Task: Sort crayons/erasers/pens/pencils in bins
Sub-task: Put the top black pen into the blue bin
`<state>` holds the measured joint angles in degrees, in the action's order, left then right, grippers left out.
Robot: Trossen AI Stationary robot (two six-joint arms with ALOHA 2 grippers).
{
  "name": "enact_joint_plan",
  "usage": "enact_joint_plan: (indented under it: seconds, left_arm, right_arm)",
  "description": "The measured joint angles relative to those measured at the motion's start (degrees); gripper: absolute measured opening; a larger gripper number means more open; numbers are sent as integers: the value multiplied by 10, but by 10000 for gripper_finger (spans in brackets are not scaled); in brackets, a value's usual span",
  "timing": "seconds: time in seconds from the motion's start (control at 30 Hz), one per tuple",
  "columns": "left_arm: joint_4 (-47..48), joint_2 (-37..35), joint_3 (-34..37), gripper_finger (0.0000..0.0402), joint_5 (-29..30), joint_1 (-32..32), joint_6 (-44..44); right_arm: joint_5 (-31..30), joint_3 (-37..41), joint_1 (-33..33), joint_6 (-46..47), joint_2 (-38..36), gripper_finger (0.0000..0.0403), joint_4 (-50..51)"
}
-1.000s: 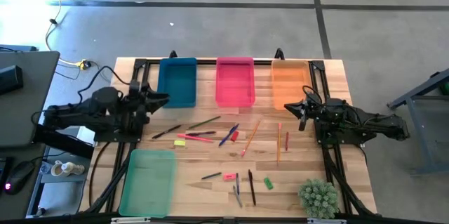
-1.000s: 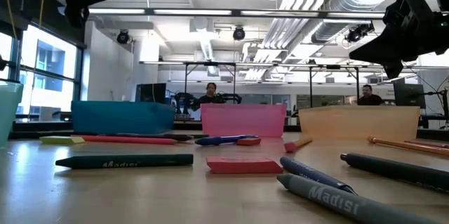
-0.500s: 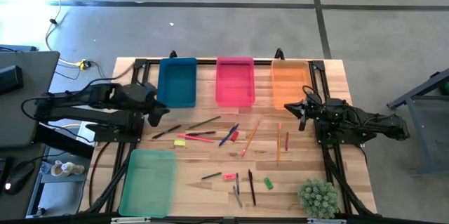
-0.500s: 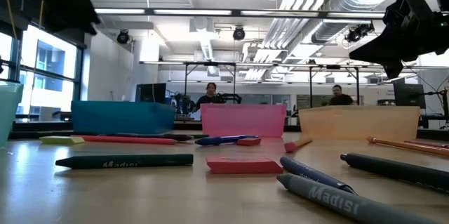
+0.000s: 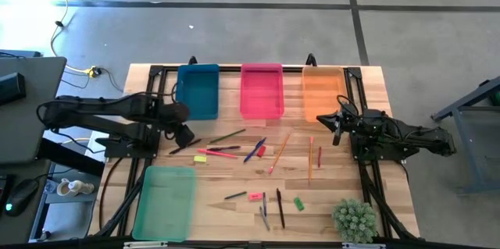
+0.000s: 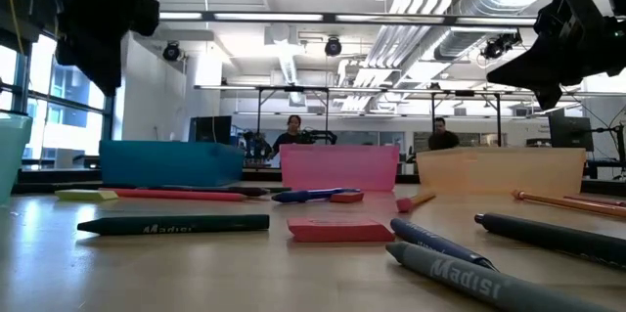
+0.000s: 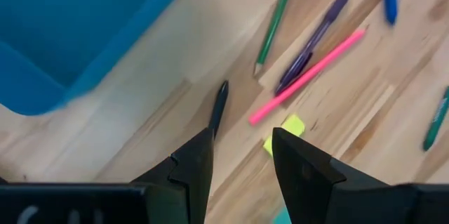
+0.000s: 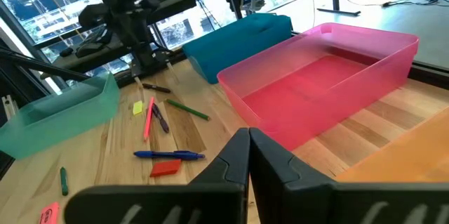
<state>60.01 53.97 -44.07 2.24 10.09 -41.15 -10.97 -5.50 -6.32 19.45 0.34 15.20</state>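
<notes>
Since a second ago, the left arm has reached down toward the table, and its left gripper [image 5: 184, 133] now hangs near the blue bin [image 5: 197, 90]. The right arm has not moved.

Two sticks near the low camera have writing on them. A dark green crayon [image 6: 173, 224] and a grey crayon [image 6: 494, 281] both say "Madisi".

The left gripper has its fingers [image 7: 191, 165] partly apart, with nothing between them. Just below it on the wood lie a black pen [image 7: 218, 107] and a yellow eraser [image 7: 284, 131], and it touches neither. The right gripper [image 5: 337, 126] is squeezed shut and holds nothing. It sits by the corner of the orange bin [image 5: 323, 91].

The blue, pink [image 5: 262, 90] and orange bins stand in a row at the far edge of the table. The green bin [image 5: 165, 201] is at the near left. All four look empty. Crayons, erasers, pens and pencils lie spread on the wood between them. A pink pencil [image 7: 306, 76], a purple pen [image 7: 312, 42] and a green pencil [image 7: 274, 22] lie close together. A pink eraser [image 5: 255, 197] and a green eraser [image 5: 298, 202] lie nearer the front.
</notes>
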Motion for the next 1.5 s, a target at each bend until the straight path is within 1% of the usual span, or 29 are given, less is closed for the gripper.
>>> enact_joint_plan:
  seconds: [0.17,0.33,0.5,0.77,1.03,1.2,1.37,1.5]
  left_arm:
    - [0,49,0,133,-5,0,-13]
    - [0,104,0,133,-12,-3,-4]
    - [0,154,0,133,-6,-26,-6]
    - [0,222,1,133,-2,-65,-49]
    - [0,236,1,133,0,-109,-80]
    - [-2,236,8,133,18,-126,-118]
    - [-37,236,47,133,12,-136,-152]
    - [-63,236,68,133,15,-136,-156]
  right_arm:
    - [0,0,0,0,0,0,0]
    - [0,0,0,0,0,0,0]
    - [0,0,0,0,0,0,0]
    - [0,0,0,0,0,0,0]
    - [0,0,0,0,0,0,0]
    - [0,0,0,0,0,0,0]
    - [0,0,0,0,0,0,0]
    - [0,0,0,0,0,0,0]
